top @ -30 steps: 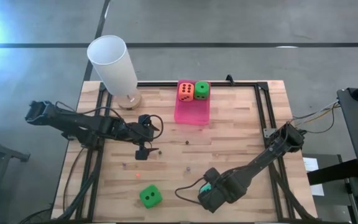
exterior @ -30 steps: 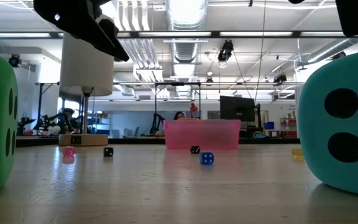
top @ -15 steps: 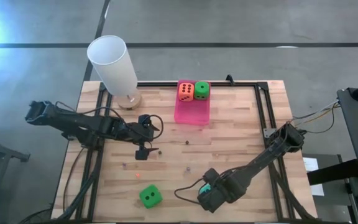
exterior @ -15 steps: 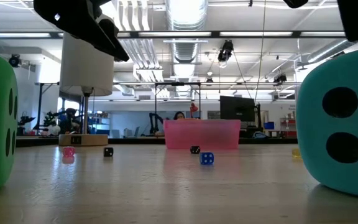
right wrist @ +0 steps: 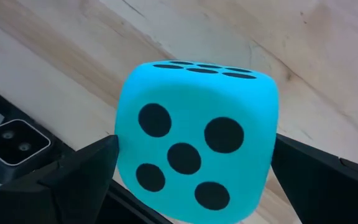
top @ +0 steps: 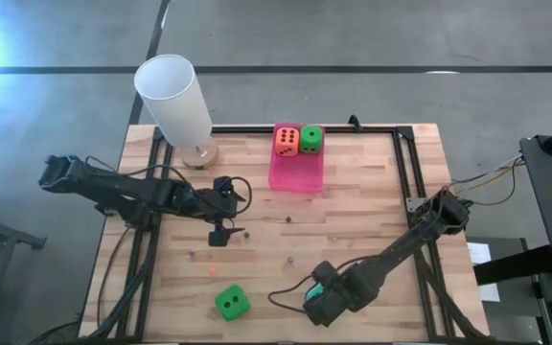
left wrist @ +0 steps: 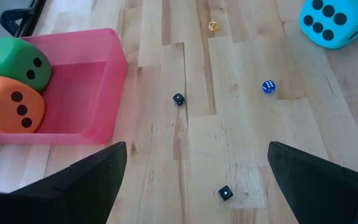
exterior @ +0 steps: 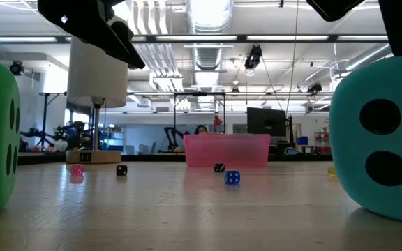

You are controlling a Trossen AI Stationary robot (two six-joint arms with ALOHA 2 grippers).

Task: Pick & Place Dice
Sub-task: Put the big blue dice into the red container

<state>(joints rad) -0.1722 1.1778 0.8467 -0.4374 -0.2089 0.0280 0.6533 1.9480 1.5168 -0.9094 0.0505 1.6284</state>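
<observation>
A teal die (right wrist: 194, 130) rests on the table near its front edge, right of middle, and also shows in the low view (exterior: 379, 139). My right gripper (top: 322, 305) hangs over it, pointing steeply down and open, with one finger on each side of the die. A green die (top: 230, 303) sits on the table near the front edge, left of middle. An orange die (top: 287, 142) and a second green die (top: 311, 138) lie in the pink bin (top: 295, 182) at the far middle. My left gripper (top: 218, 235) waits open above the table's left middle, holding nothing. My right gripper has the teal die between its two open fingers (right wrist: 79, 177), coming from above. Whether the fingers touch the die's sides (right wrist: 122, 143) I cannot tell. The die stands on the table.
A tall white cylinder on a wooden foot (top: 173, 96) stands at the far left corner. Several tiny dice lie on the table's middle, among them a blue one (left wrist: 268, 86) and a black one (left wrist: 178, 98). A black frame (top: 405, 172) runs along the table's edges.
My right gripper has sunk slightly toward the teal die; a dark part of it now shows at the top of the low view. Its fingers stay as wide apart as before.
</observation>
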